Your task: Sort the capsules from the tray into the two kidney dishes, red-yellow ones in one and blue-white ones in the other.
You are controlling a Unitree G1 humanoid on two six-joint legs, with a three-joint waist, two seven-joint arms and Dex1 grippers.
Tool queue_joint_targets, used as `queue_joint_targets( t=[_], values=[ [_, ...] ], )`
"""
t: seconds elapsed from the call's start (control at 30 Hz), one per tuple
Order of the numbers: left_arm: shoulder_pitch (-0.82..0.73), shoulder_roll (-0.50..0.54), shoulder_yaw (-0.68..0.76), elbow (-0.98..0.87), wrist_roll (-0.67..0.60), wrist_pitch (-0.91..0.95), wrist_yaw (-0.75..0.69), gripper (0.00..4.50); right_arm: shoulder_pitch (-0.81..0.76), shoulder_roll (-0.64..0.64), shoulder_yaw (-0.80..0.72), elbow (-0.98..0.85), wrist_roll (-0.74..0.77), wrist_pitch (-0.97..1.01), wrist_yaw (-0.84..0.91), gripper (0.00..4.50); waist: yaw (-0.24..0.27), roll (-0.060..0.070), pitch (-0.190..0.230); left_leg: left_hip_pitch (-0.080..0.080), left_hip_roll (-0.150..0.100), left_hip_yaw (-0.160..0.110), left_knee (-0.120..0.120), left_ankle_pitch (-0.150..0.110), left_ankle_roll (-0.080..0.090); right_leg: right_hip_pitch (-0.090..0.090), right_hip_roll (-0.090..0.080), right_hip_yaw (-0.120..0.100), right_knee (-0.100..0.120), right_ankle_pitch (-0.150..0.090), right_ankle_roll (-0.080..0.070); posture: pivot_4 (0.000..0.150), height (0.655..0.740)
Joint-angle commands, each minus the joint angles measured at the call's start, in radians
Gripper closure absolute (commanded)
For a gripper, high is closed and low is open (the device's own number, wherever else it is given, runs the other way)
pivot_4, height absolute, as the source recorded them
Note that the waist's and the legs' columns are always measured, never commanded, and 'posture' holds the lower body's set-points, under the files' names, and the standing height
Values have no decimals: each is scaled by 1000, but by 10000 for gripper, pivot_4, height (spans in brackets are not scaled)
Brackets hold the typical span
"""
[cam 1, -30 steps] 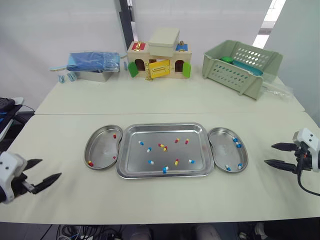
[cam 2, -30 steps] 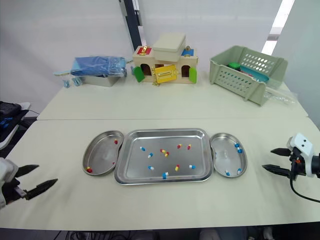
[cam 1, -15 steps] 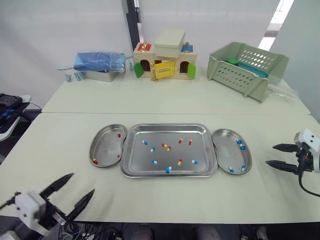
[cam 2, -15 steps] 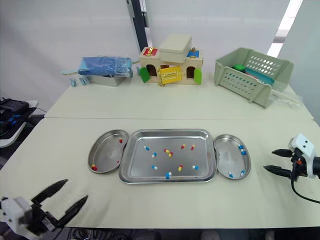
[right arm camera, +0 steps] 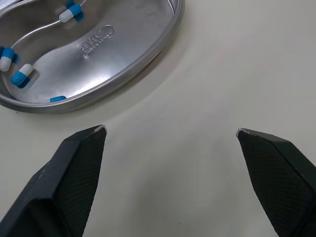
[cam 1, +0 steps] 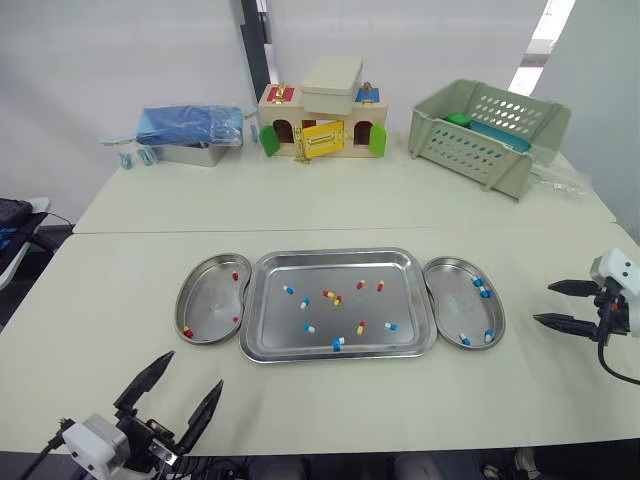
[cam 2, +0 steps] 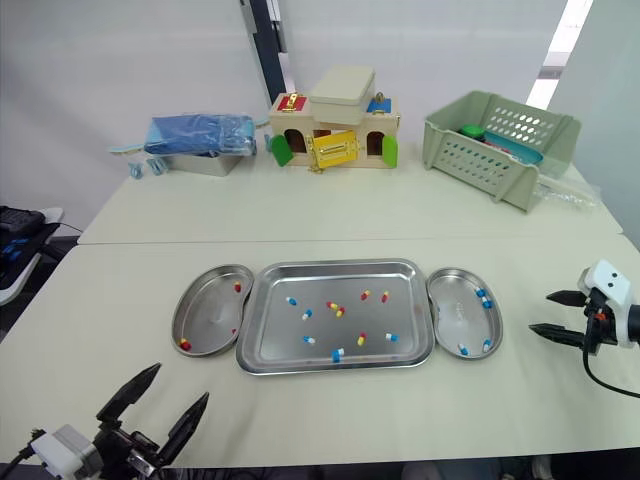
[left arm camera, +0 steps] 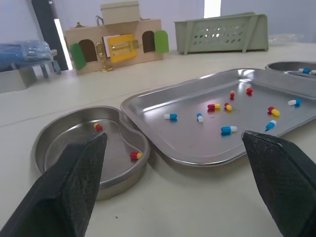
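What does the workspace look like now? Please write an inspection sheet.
surface: cream table, seam across the middle.
job's things: tray holds five red-yellow capsules, five blue-white capsules; left kidney dish, three red-yellow; right kidney dish, four blue-white.
clutter: toy house, green basket, blue packet, at far edge.
grippers: left gripper at near edge, jaws open, empty; right gripper beside right kidney dish, jaws open, empty.
cables: black cable at right gripper.
surroundings: white wall, dark pole.

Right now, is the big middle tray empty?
Not empty: the tray holds red-yellow capsules and blue-white capsules scattered across its floor.
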Motion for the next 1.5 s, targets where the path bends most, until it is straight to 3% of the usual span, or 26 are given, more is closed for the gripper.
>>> queue_joint_targets(
  t=[0.03,0.3,0.43,1.0,1.13,1.23,1.37,1.5],
  values=[
    [29,0,-9,-28,-4,-33,19,0,-30,-24,-7,-1,-7,-15,14,451,3,0,0,0,0,1,0,0,0,-1,0,1,0,0,0,1500,7400],
    [61,44,-40,-26,12,-21,18,0,-45,-15,6,15,-15,-25,15,451,8,0,0,2,1,4,1,-2,4,-2,1,5,4,0,1,1500,7400],
    [57,47,-56,-44,-72,-24,-14,0,-43,-12,6,14,-17,-26,15,451,12,0,0,2,1,3,4,-2,4,-2,1,5,6,1,1,1500,7400],
    [86,68,-70,-50,-103,-18,-43,0,-29,-34,-10,-29,9,6,58,451,14,0,0,2,1,3,5,-3,5,-1,2,5,6,1,1,1500,7400],
    [89,74,-64,-48,-117,-20,-50,0,-56,-74,-56,-203,124,169,119,451,14,0,0,2,1,4,6,-3,5,-1,1,6,6,1,1,1500,7400],
    [88,77,-60,-46,-123,-18,-54,0,-103,-53,-45,-460,230,328,84,451,12,1,0,2,2,3,6,-3,6,-2,2,6,6,1,1,1500,7400],
    [78,81,-56,-45,-128,-13,-56,0,-185,51,70,-753,257,487,-79,451,15,-4,-1,2,4,2,5,-4,6,-2,4,5,6,1,1,1500,7400],
    [89,92,-63,-67,-135,18,-45,0,-354,249,227,-858,249,689,-281,451,20,-6,0,0,4,1,7,-4,6,-3,4,5,7,1,0,1500,7400]
  ],
)
